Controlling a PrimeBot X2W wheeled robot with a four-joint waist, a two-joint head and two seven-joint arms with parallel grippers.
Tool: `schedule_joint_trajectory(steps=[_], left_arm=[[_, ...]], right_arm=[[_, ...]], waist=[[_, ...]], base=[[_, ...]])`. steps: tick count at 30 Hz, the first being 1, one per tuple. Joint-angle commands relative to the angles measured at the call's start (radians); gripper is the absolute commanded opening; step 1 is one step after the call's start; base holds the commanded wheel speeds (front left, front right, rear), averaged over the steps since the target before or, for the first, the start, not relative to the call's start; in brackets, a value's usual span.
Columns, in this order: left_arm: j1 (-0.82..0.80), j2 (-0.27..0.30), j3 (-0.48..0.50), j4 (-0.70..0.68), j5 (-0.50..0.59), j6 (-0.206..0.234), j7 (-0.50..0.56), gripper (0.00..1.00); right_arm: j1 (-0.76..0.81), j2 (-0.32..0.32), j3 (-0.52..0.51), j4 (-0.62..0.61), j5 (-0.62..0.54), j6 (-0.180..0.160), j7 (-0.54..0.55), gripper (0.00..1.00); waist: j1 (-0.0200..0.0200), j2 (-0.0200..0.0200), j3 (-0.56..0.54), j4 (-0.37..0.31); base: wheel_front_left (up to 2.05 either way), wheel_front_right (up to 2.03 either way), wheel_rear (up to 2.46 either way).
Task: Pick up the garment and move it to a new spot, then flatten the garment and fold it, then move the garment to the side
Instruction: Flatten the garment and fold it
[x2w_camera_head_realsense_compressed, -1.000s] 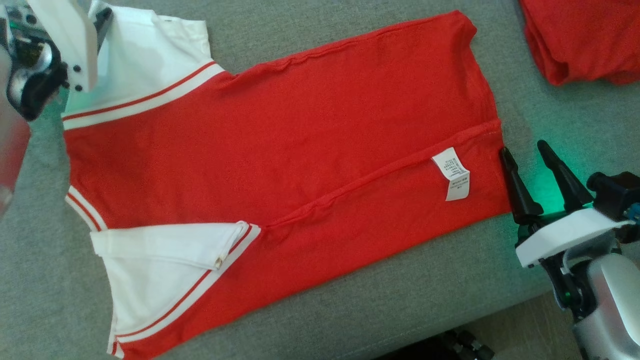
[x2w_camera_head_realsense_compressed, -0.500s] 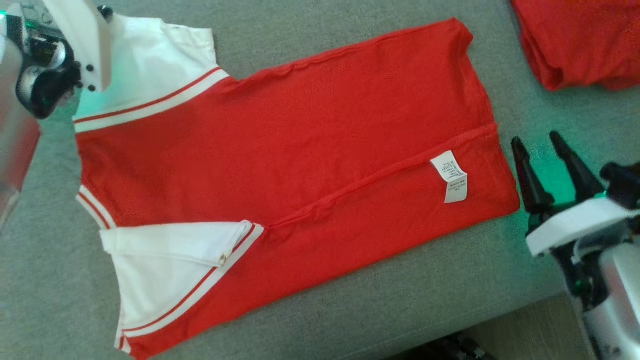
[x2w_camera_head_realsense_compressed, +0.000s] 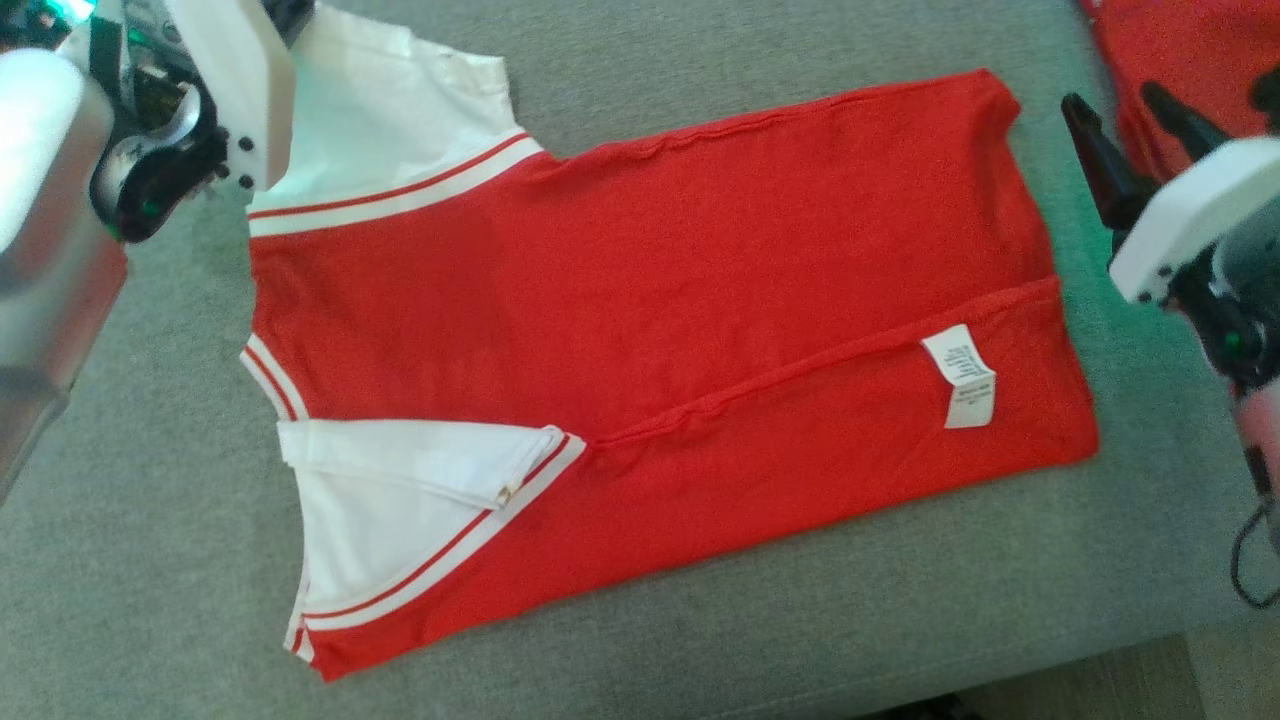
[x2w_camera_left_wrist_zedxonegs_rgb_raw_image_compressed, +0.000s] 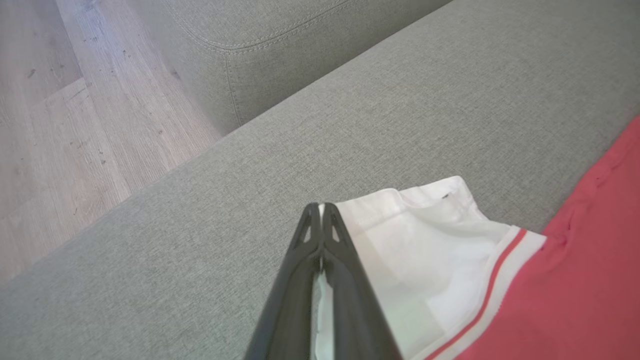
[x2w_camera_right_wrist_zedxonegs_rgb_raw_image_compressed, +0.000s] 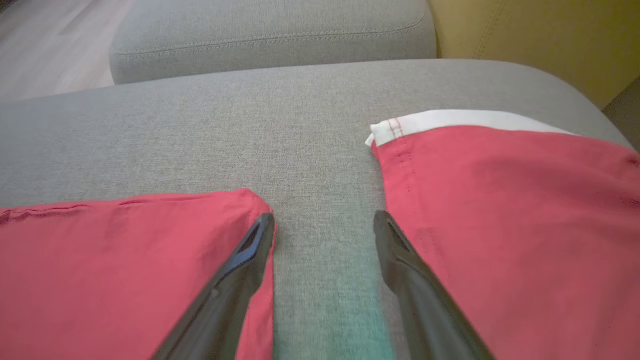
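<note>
Red garment (x2w_camera_head_realsense_compressed: 650, 300) lies nearly flat across the centre of the grey sofa cushion (x2w_camera_head_realsense_compressed: 800, 620), its lower side panel folded over. Left hand (x2w_camera_left_wrist_zedxonegs_rgb_raw_image_compressed: 320, 215), upper left, fingers together, clamps the white sleeve (x2w_camera_left_wrist_zedxonegs_rgb_raw_image_compressed: 425, 240) at its edge. Right hand (x2w_camera_right_wrist_zedxonegs_rgb_raw_image_compressed: 324, 222), upper right, fingers apart, sits empty at the hem corner. The cloth is judged light and limp; corners and hems look like the surest holds.

Red shirt (x2w_camera_head_realsense_compressed: 640, 280) lies flat across the grey cushion (x2w_camera_head_realsense_compressed: 800, 620), lengthwise left to right. Near long edge is folded over, seam exposed, white care label (x2w_camera_head_realsense_compressed: 958, 375) face up by the hem. 2 white sleeves (x2w_camera_head_realsense_compressed: 400, 110) with red-striped trim at the left end, the near 1 folded on itself.
</note>
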Motion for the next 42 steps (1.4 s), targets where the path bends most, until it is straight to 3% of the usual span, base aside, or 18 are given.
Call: schedule_joint_trajectory(steps=[1,9,17,18,19,22,28,36,42], left_arm=[[-0.07,0.044,0.032,-0.027,-0.009,0.002,-0.009,0.0],[-0.11,0.049,-0.018,-0.042,-0.027,0.002,-0.03,0.0],[-0.125,0.055,-0.059,-0.03,-0.053,0.002,-0.052,0.0],[-0.127,0.055,-0.063,-0.028,-0.056,0.002,-0.055,0.0],[-0.129,0.055,-0.068,-0.026,-0.059,0.002,-0.058,0.0],[-0.136,0.057,-0.086,-0.022,-0.069,0.002,-0.071,0.0],[-0.148,0.063,-0.109,-0.021,-0.059,0.002,-0.132,0.0],[-0.202,0.054,-0.109,0.033,0.021,0.002,-0.396,0.0],[-0.171,0.018,-0.111,0.073,-0.029,0.002,-0.492,0.0]], right_arm=[[-0.019,-0.014,0.017,-0.007,0.004,0.003,0.003,1.0],[-0.157,0.017,0.139,0.167,0.029,0.003,-0.016,1.0],[-0.212,0.009,0.266,0.257,0.065,0.003,-0.05,1.0],[-0.216,0.007,0.279,0.263,0.073,0.003,-0.056,0.83],[-0.221,0.006,0.292,0.267,0.078,0.003,-0.061,0.76],[-0.243,-0.005,0.344,0.284,0.095,0.003,-0.081,0.0],[-0.283,-0.019,0.377,0.304,0.114,0.003,-0.137,0.0],[-0.344,-0.018,0.337,0.369,0.155,0.003,-0.274,0.0],[-0.308,-0.045,0.322,0.383,0.216,0.003,-0.318,0.0]], waist=[[0.0,0.0,0.011,0.012],[0.0,0.0,0.039,0.042],[0.0,0.0,0.031,0.051],[0.0,0.0,0.03,0.051],[0.0,0.0,0.029,0.051],[0.0,0.0,0.027,0.051],[0.0,0.0,0.023,0.053],[0.0,0.0,0.001,0.068],[0.0,0.0,-0.046,0.1]], base=[[0.0,0.0,0.0],[0.0,0.0,0.0],[0.0,0.0,0.0],[0.0,0.0,0.0],[0.0,0.0,0.0],[0.0,0.0,0.0],[0.0,0.0,0.0],[0.0,0.0,0.0],[0.0,0.0,0.0]])
